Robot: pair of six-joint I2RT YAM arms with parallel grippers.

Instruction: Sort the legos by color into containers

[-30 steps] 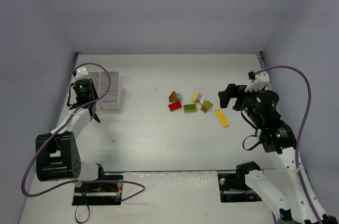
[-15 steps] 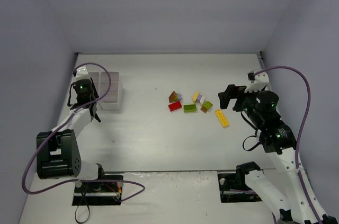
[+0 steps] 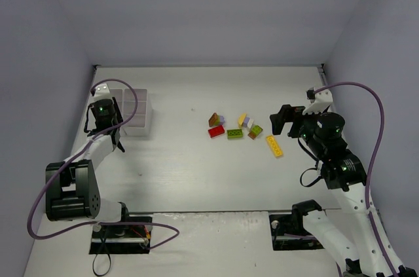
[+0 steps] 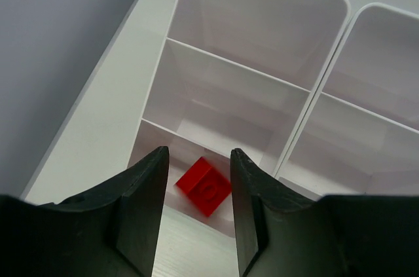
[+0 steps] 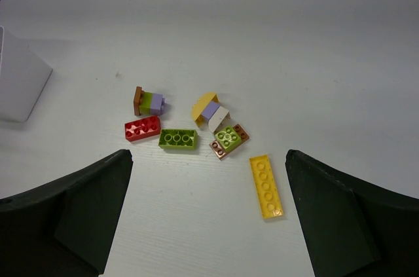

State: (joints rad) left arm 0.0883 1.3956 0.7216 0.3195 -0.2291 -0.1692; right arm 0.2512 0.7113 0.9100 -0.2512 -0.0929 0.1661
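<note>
Bare white tabletop lies open between the white plastic six-compartment tray at far left and the cluster of small studded plastic bricks mid-table. Those bricks crowd together, several touching. The long flat yellow brick lies just beside them, free all round. A small red brick occupies one end compartment; the neighbouring compartments stand open.

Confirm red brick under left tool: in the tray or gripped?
In the tray. The red brick lies on a compartment floor; the left tool is spread and looks clear of it.
</note>
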